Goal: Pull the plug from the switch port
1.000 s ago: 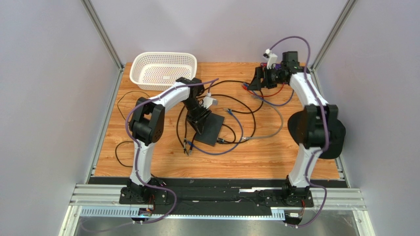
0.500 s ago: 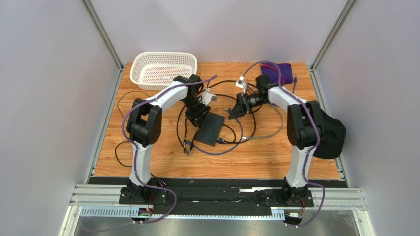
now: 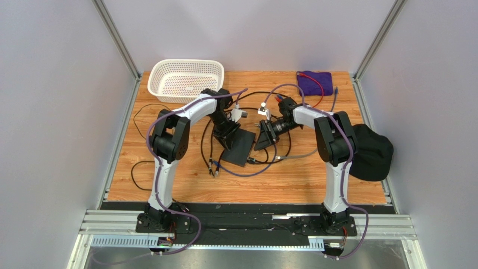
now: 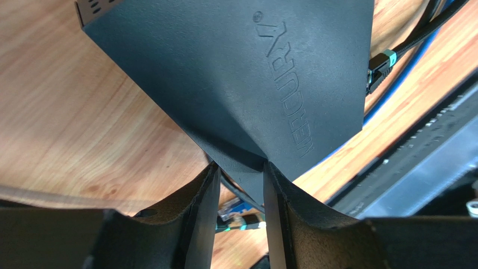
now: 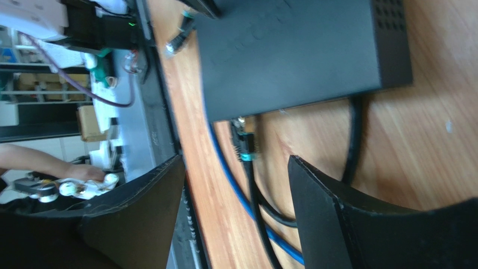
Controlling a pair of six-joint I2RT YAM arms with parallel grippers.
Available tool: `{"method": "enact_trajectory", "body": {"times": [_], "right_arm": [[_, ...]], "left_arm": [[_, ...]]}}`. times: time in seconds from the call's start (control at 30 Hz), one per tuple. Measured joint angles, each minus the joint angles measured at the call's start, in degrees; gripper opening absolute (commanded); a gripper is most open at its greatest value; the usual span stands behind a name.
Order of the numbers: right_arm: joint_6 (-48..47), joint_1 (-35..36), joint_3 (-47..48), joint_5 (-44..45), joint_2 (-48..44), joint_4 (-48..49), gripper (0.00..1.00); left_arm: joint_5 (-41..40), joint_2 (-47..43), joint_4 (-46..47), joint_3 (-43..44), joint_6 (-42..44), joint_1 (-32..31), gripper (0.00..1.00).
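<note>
Left gripper (image 4: 239, 168): I see it clamped on one corner of the switch (image 3: 240, 147), with a finger (image 4: 202, 218) on each side of that corner.
Right gripper (image 5: 234, 161): jaws wide apart, low over the desk (image 3: 168, 179) at the switch's right side.
Plug (image 5: 246, 143): green-tabbed, seated in the switch's edge near a corner. It sits between the right gripper's fingers (image 5: 336, 213) and touches neither, as far as I can see.
Switch: flat on the desk, mid-desk between the two grippers, embossed logo face up.
In the way: a blue cable (image 5: 224, 168) runs just beside the plug's own black lead. A thicker black cable (image 5: 353, 140) passes under the switch edge and on beneath one right finger. Black cable loops (image 3: 283, 120) lie on the desk around the right gripper.
Under left gripper: a loose connector (image 4: 235, 216) on the wood. I can't tell what it belongs to.
Around: white basket (image 3: 185, 78) at the far left corner. Purple cloth (image 3: 314, 83) at the far right with a red cable across it. Black bundle (image 3: 373, 151) off the right edge, beside the right arm.
</note>
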Motion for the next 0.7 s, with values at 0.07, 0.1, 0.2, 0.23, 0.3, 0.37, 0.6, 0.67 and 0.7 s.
{"method": "enact_trajectory", "body": {"times": [0.07, 0.1, 0.2, 0.23, 0.3, 0.37, 0.6, 0.67, 0.7], "right_arm": [[2.9, 0.0, -3.2, 2.8, -1.2, 4.3, 0.74], [4.8, -0.2, -6.0, 5.9, -2.9, 7.1, 0.83], [10.6, -0.4, -13.6, 16.8, -12.7, 12.9, 0.91], [11.5, -0.5, -14.1, 23.1, -17.2, 13.3, 0.94], [12.5, -1.2, -12.3, 32.1, -24.4, 16.3, 1.00], [12.7, -1.8, -8.1, 40.4, -29.7, 20.3, 1.00], [14.6, -5.2, 3.1, 52.7, -31.7, 31.4, 0.80], [14.9, -6.5, 2.6, 44.9, -29.9, 31.0, 0.72], [14.8, -7.1, 2.3, 40.3, -28.5, 29.7, 0.70]], "left_arm": [[0.8, 0.5, -0.5, 0.4, -0.4, 0.2, 0.42], [1.0, 0.6, -0.7, 0.5, -0.5, 0.3, 0.42], [1.4, 0.7, -0.8, 0.6, -0.7, 0.4, 0.41], [1.4, 0.7, -0.8, 0.6, -0.7, 0.4, 0.42], [1.4, 0.7, -0.8, 0.6, -0.7, 0.4, 0.42], [1.5, 0.7, -0.8, 0.6, -0.8, 0.5, 0.42], [1.8, 0.7, -0.8, 0.6, -1.2, 0.6, 0.42], [1.8, 0.7, -0.7, 0.6, -1.2, 0.6, 0.43], [1.9, 0.7, -0.7, 0.6, -1.3, 0.6, 0.43]]}}
